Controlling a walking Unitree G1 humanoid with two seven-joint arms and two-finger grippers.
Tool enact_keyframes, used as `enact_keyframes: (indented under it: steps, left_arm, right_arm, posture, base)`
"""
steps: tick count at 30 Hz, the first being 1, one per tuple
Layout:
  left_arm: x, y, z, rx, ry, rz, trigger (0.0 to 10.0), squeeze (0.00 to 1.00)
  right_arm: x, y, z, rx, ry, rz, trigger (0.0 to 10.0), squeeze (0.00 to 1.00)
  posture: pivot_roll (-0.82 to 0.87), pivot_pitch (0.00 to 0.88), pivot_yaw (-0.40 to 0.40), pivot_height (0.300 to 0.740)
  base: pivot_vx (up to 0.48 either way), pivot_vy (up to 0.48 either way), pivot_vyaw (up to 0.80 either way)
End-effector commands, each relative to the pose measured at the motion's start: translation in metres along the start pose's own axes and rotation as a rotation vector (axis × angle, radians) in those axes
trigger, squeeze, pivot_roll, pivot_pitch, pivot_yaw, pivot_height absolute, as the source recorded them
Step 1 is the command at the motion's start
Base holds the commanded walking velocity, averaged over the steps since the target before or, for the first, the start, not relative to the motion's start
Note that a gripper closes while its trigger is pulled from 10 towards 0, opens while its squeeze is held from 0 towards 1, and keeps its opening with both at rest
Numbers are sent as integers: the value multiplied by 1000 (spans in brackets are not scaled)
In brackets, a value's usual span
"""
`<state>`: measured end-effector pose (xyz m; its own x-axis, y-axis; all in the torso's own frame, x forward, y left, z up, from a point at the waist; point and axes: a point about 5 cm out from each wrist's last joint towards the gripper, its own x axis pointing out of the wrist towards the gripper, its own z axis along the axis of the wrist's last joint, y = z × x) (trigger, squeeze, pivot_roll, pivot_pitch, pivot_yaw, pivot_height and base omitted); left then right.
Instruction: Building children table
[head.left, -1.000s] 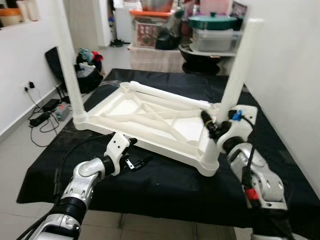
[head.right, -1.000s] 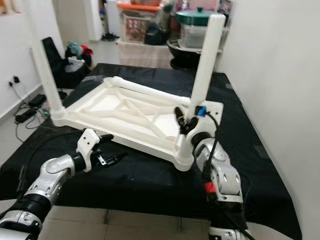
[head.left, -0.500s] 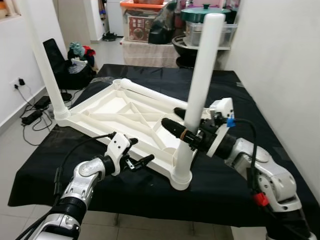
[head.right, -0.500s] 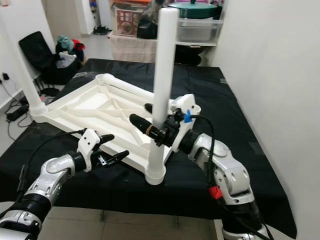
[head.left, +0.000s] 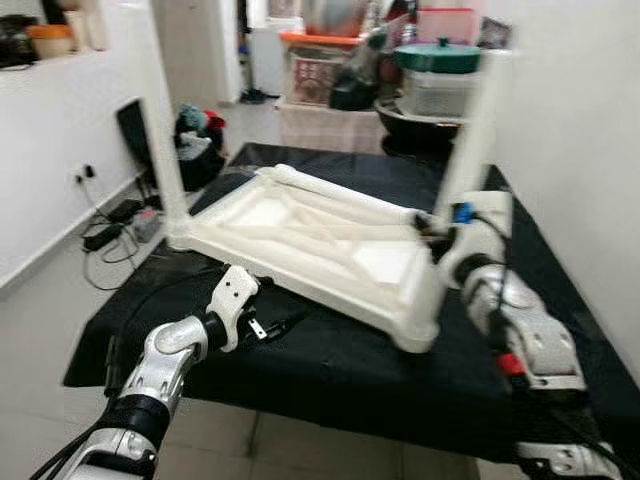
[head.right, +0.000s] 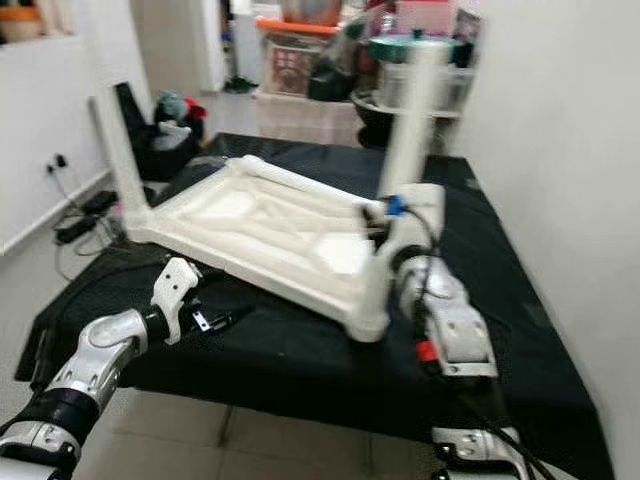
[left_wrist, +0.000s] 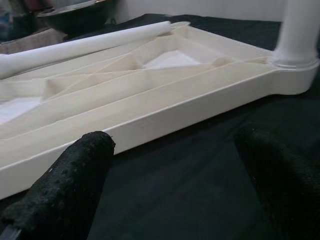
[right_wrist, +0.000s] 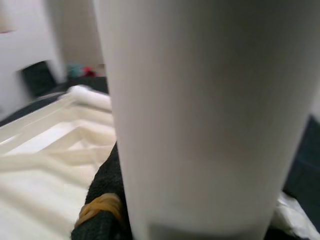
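A white children's table top (head.left: 300, 240) lies upside down on the black-covered platform (head.left: 330, 375). One white leg (head.left: 168, 150) stands upright in its near left corner and another (head.left: 470, 140) in its near right corner. A loose leg (head.left: 335, 195) lies along the far rim. My right gripper (head.left: 432, 232) holds the lower part of the right leg (right_wrist: 200, 115), with one black finger (right_wrist: 102, 200) pressed against it. My left gripper (head.left: 268, 326) hovers open just in front of the top's near edge (left_wrist: 150, 125), its fingers (left_wrist: 70, 185) wide apart over the black cloth.
A white wall (head.left: 580, 120) runs close along the right. Boxes, pots and a lidded container (head.left: 430, 70) crowd the back. Cables and a power strip (head.left: 110, 215) lie on the floor to the left, near a dark bag (head.left: 195, 140).
The whole picture has swung and blurred, so the camera moved. My right gripper stays on the near right leg, its arm folded closer in. The left gripper keeps its place, still open.
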<state>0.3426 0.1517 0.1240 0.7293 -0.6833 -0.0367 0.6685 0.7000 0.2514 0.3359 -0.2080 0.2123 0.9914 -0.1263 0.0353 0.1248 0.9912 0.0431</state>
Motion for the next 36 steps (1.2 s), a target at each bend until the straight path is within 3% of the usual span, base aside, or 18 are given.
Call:
enact_keyframes:
  steps: [1,5,6,7,11,12,13,17,18,20,22,23,26,28,33,34,35,36]
  left_arm:
    - [1,0,1,15,1,0,10000,0]
    - [1,-1,-1,19,13,-1,10000,0]
    - [1,-1,-1,19,14,-3,10000,0]
    - [1,0,0,17,12,-3,10000,0]
    - [2,1,1,17,8,3,10000,0]
    - [2,1,1,18,8,3,10000,0]
    - [2,1,1,17,8,3,10000,0]
    - [1,0,0,15,9,1,10000,0]
    - [1,0,0,13,9,0,10000,0]
    - [0,0,0,13,10,-1,10000,0]
    - [0,0,0,13,10,-5,10000,0]
    - [0,0,0,13,10,-5,10000,0]
    - [0,1,1,14,8,-8,10000,0]
    - [0,1,1,14,8,-10,10000,0]
    - [0,0,1,14,9,-14,10000,0]
    - [0,0,1,14,9,-14,10000,0]
    - [0,0,1,14,9,-14,10000,0]
    - [0,0,1,14,9,-13,10000,0]
  right_arm:
    - [-6,-12,-26,0,112,-101,0,0]
    - [-13,0,-39,-2,166,-80,0,0]
    - [-12,9,-40,12,167,-13,8706,0]
    - [-10,21,-37,34,147,58,10000,0]
    - [-6,39,-18,91,44,162,10000,0]
    - [-5,40,-13,91,19,172,10000,243]
    - [-5,41,-9,103,1,190,10000,1000]
    - [-5,45,2,113,-11,263,10000,1000]
    - [-5,47,5,116,-18,299,10000,0]
    - [-6,50,12,123,-44,371,10000,0]
    - [-12,59,25,154,-69,552,10000,0]
    - [-12,59,25,154,-69,552,10000,0]
    - [-34,82,43,91,-118,875,10000,0]
    - [-43,89,44,48,-123,983,10000,0]
    - [-50,93,34,23,-76,1081,9725,0]
    - [-51,93,32,23,-72,1082,3020,0]
    - [-51,93,32,23,-72,1082,3020,0]
    - [-48,91,30,33,-54,1053,1529,0]
  posture:
    - [48,0,-39,740]
    - [41,0,-36,740]
    - [41,0,-36,740]
    - [43,0,-38,740]
    - [45,0,-42,740]
    - [45,0,-42,740]
    - [48,0,-44,740]
    - [51,0,-45,740]
    - [51,0,-45,740]
    - [51,0,-45,740]
    - [55,0,-43,740]
    - [55,0,-43,740]
    - [57,0,-46,740]
    - [60,0,-48,740]
    - [64,0,-50,740]
    - [64,0,-50,740]
    - [64,0,-50,740]
    - [62,0,-48,740]
  base:
    - [0,0,0]
    - [0,0,0]
    - [0,0,0]
    - [0,0,0]
    - [0,0,0]
    - [0,0,0]
    - [0,0,0]
    - [0,0,0]
    - [0,0,0]
    - [0,0,0]
    - [0,0,0]
    - [0,0,0]
    - [0,0,0]
    - [0,0,0]
    - [0,0,0]
    - [0,0,0]
    - [0,0,0]
    - [0,0,0]
